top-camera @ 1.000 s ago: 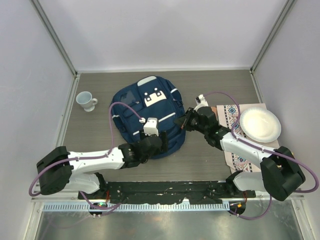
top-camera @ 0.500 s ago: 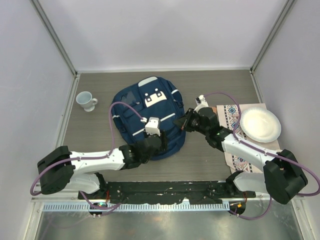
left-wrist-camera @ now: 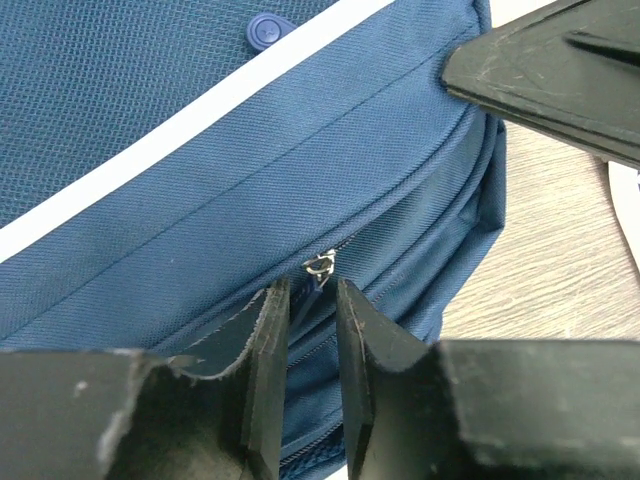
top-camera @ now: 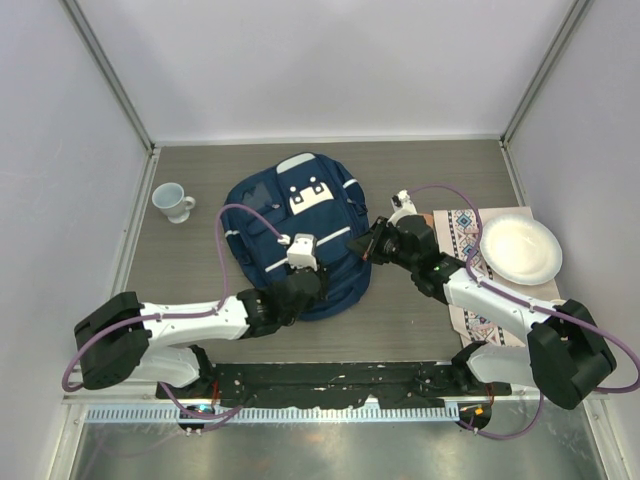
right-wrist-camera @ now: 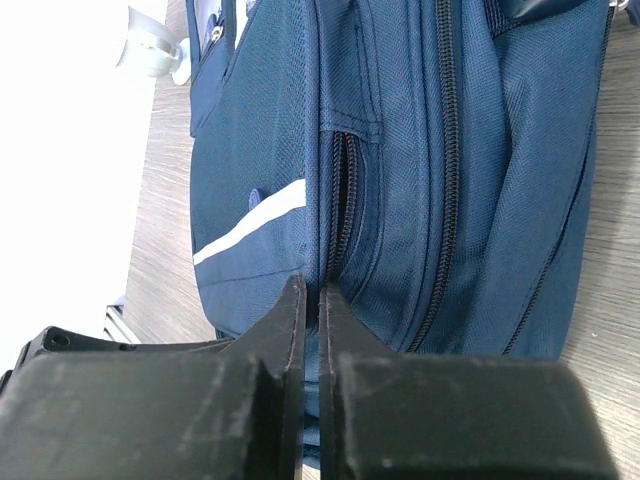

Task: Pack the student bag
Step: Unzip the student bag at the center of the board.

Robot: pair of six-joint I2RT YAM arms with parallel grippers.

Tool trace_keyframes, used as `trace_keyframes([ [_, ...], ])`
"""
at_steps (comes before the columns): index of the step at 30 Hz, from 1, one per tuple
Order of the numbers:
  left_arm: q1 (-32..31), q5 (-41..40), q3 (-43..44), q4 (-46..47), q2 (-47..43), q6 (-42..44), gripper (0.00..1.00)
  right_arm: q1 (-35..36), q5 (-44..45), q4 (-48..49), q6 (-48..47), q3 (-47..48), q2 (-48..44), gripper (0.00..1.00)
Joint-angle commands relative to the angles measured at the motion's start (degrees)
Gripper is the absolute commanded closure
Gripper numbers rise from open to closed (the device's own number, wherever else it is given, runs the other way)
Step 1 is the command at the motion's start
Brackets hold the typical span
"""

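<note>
The student bag (top-camera: 300, 225) is navy with white stripes and lies flat in the middle of the table. At the bag's near right part my left gripper (top-camera: 320, 275) stands open by a narrow gap. In the left wrist view its jaws (left-wrist-camera: 312, 290) straddle the blue tab under a small metal zipper pull (left-wrist-camera: 320, 266) without clearly pressing it. My right gripper (top-camera: 362, 247) is at the bag's right edge. In the right wrist view its jaws (right-wrist-camera: 312, 290) are shut on the bag's fabric (right-wrist-camera: 450, 150) beside a partly open zipper (right-wrist-camera: 345, 200). Its black fingers (left-wrist-camera: 550, 70) also show in the left wrist view.
A white cup (top-camera: 173, 202) stands left of the bag. A white plate (top-camera: 520, 250) rests on a patterned cloth (top-camera: 460, 235) at the right. Metal frame posts and pale walls enclose the table.
My left gripper's jaws have narrowed around the zipper pull, and the left wrist has shifted slightly. The right arm and the bag have hardly moved.
</note>
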Motion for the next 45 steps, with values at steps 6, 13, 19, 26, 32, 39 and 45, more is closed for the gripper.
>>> trace_keyframes([
  [6, 1.21, -4.13, 2.22, -3.27, 1.94, -1.98, 1.0, 1.38, -1.59, 4.78, 0.14, 1.17, -2.41, 0.99],
  [13, 1.21, -4.92, 2.4, -15.29, 0.63, -6.01, 1.0, 0.94, 3.42, 2.58, -2.49, 4.59, -0.39, 0.99],
  [19, 1.21, -6.67, -0.67, -23.21, -4.03, -10.59, 1.0, -0.11, 3.51, 3.98, -2.41, 7.05, 3.39, 0.99],
  [26, 1.3, -8.7, -1.12, -30.61, -7.9, -12.44, 1.0, -0.64, 4.56, 4.78, -3.19, 9.08, 6.37, 0.99],
  [32, 1.3, -6.51, 2.39, -24.57, -6.86, -8.76, 1.0, -1.34, 4.69, 3.2, -6.1, 11.27, 10.07, 0.8],
  [39, 1.3, 0.43, 6.09, -17.63, -1.14, -4.89, 1.0, -1.35, 4.99, -0.13, -3.73, 2.41, -0.36, 0.44],
  [45, 1.3, 4.92, 5.03, -9.7, -0.17, -3.65, 1.0, -0.73, -2.18, 3.26, 3.63, -3.65, -3.37, 0.42],
])
